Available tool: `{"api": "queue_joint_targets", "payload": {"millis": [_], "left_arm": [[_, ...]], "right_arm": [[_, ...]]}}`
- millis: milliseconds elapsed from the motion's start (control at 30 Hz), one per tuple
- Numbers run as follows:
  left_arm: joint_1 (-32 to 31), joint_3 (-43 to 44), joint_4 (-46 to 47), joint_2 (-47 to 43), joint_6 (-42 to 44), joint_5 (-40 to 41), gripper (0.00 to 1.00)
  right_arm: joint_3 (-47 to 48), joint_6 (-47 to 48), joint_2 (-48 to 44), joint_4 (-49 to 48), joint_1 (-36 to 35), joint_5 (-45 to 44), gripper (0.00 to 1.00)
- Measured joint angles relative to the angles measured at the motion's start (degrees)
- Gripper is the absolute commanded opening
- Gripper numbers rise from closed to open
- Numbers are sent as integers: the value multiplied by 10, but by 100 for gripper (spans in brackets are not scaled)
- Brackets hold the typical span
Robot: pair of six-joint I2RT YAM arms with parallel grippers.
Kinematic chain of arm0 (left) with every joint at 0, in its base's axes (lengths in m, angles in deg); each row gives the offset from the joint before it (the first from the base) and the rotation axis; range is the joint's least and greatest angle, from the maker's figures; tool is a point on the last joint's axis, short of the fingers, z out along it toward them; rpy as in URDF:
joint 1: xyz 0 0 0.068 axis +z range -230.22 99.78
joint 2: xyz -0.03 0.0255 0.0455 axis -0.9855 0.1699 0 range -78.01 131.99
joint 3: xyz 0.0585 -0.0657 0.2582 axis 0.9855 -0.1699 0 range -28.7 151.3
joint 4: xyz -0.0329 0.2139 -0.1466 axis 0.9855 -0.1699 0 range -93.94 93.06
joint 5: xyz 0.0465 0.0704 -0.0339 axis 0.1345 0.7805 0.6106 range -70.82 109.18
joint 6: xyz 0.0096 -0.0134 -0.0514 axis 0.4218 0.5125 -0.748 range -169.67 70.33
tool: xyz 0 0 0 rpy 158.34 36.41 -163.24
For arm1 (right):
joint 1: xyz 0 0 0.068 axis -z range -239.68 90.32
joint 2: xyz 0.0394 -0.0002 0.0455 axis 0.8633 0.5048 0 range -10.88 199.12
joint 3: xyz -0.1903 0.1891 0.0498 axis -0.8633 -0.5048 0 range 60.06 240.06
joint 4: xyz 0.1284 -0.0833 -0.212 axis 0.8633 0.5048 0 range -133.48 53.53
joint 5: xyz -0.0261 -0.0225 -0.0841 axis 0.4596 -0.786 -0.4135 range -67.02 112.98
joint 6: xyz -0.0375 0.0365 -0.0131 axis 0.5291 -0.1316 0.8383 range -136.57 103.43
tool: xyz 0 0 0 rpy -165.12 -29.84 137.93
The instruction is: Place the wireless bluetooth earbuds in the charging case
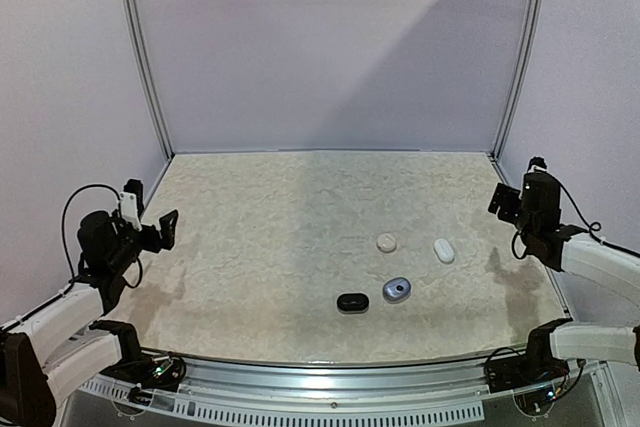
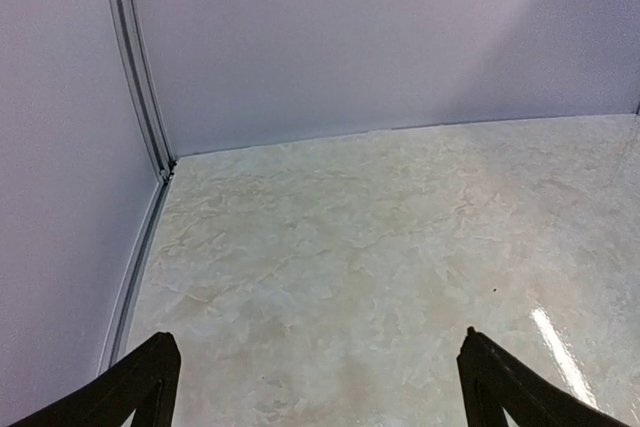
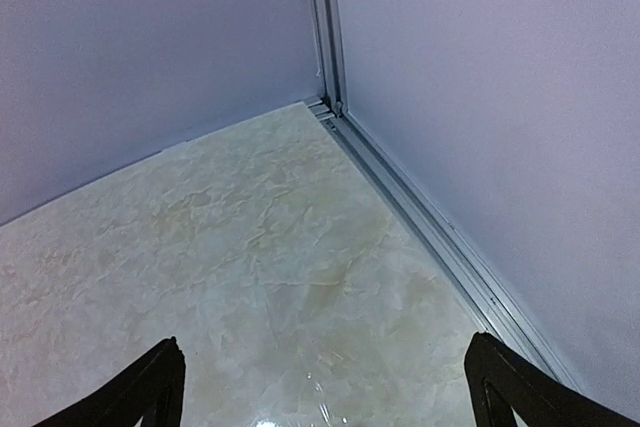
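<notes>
Fingers on both arms stand spread wide with nothing between them: the left gripper [image 2: 315,377] looks out over bare marbled table [image 1: 260,247] toward the far left corner, and the right gripper [image 3: 325,382] over the far right corner, so neither wrist camera catches any of the task's things. Both arms are drawn back to the table's side edges, which leaves the middle clear to the top camera. Four small items lie right of centre, apart from one another: a round cream piece [image 1: 387,242] farthest back, a white oval piece [image 1: 444,250] to its right, a bluish-grey oval piece [image 1: 397,290] nearer, and a black oval piece [image 1: 352,301] nearest and to its left. At this distance I cannot tell which are charging cases and which are earbuds, whether any lid is open, or whether anything sits inside. Closed cases with loose buds elsewhere would look much like cases already filled and shut, so the scene fits either an arm parked before reaching in or one parked after the buds have gone home.
</notes>
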Motion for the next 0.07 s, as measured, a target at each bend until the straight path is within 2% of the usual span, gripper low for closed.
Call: {"api": "queue_joint_targets", "payload": {"millis": [67], "left_arm": [[0, 0, 0, 0, 1, -5, 99]], "right_arm": [[-12, -6, 0, -23, 0, -17, 99]]}}
